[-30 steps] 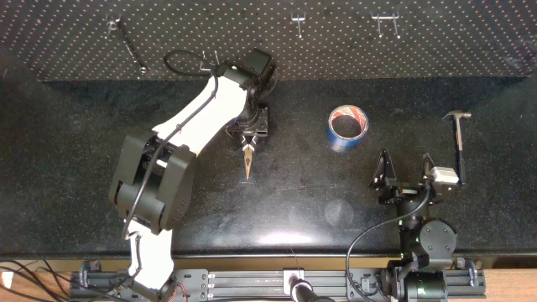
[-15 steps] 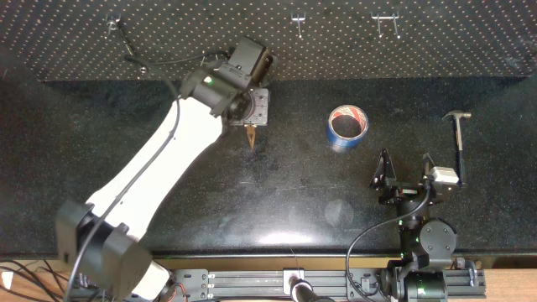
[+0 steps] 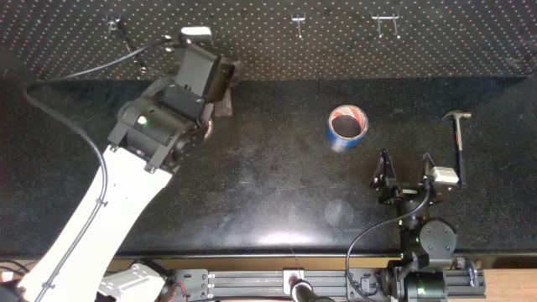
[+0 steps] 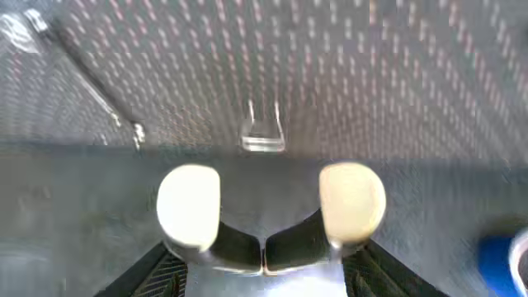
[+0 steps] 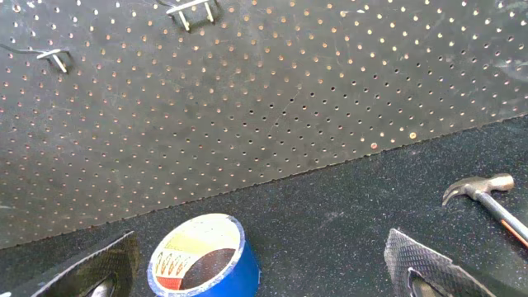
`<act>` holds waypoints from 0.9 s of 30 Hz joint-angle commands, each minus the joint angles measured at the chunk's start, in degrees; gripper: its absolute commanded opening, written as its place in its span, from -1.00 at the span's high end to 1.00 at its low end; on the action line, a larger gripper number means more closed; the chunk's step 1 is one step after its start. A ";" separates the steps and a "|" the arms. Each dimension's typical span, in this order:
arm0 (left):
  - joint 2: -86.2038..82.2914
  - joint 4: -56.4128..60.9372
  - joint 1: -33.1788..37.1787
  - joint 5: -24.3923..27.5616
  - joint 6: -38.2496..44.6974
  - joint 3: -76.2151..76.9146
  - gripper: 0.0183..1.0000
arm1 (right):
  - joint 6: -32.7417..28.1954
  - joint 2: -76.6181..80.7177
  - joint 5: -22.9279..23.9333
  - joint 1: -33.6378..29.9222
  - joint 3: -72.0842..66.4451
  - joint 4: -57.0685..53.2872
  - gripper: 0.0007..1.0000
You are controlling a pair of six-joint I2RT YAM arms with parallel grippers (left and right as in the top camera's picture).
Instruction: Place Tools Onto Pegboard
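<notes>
— Where do we stand in the job?

— We judge that we're at the hanging step for the pliers (image 4: pixel 188 206). Our left gripper (image 4: pixel 264 271) is up at the pegboard (image 4: pixel 396 74). As far as we can make out, its fingers are pinching the pliers. Two pale handle ends stick out toward the board with a gap between them, and a wire hook (image 4: pixel 262 136) sits just beyond that gap.

— And the other tools?

— A wrench (image 4: pixel 82 82) hangs on the pegboard, off to one side of that hook. The tape roll (image 3: pixel 346 126) and the hammer (image 3: pixel 459 138) lie on the table (image 3: pixel 277 184), well apart from each other. Our right gripper (image 3: pixel 405 164) sits low between them, nearer our bases, with its fingers spread and nothing in them. Above, a bare hook (image 3: pixel 298 23) and a second hook (image 3: pixel 386 25) carry no tool.

— What does the next move call for?

— We think the wire hook must sit centred between the handles. Then we ease forward until the fork of the pliers passes over the wire, settle down onto it, and only then spread the fingers. If we let go too early, the pliers could drop to the table.

— Any writing we can read?

— The tape roll's inner face carries yellow and red print, too small for us to read. We find no other labels.
</notes>
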 commanded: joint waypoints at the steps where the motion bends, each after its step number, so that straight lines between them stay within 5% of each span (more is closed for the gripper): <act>1: -1.07 10.49 3.80 -6.91 4.22 -2.43 0.98 | 0.87 -0.37 0.52 -0.35 -0.28 -0.13 -0.95; 9: 0.44 33.86 6.21 -4.11 8.31 -11.91 0.98 | 0.87 -0.37 0.52 -0.33 -0.26 -0.13 -0.95; 27: 8.66 39.63 8.39 -0.20 8.07 -12.46 0.98 | 0.87 -0.37 0.52 -0.33 -0.28 -0.13 -0.95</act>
